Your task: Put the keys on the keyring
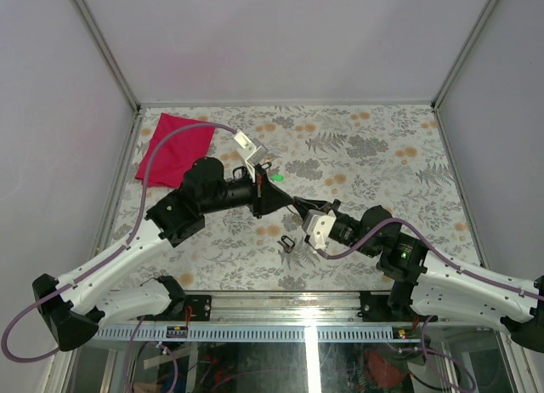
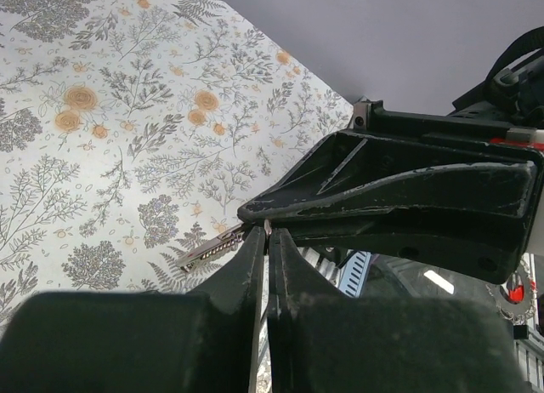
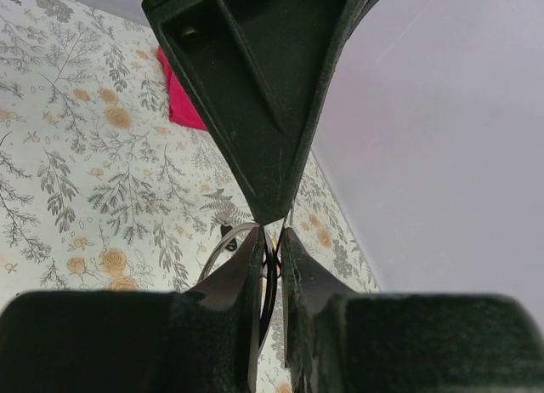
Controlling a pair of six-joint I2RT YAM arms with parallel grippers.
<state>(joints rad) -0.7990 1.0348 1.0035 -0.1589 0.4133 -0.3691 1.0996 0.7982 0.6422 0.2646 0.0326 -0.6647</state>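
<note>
step: threading, tips meeting mid-air | left gripper (image 2: 268, 231) pinching shut on keyring | right gripper (image 3: 270, 231) clamping key, shaft poking out | tip: keeping shaft lined with wire, nudging slowly | spare key (image 1: 287, 242) lying on table (image 1: 382, 155)
</note>
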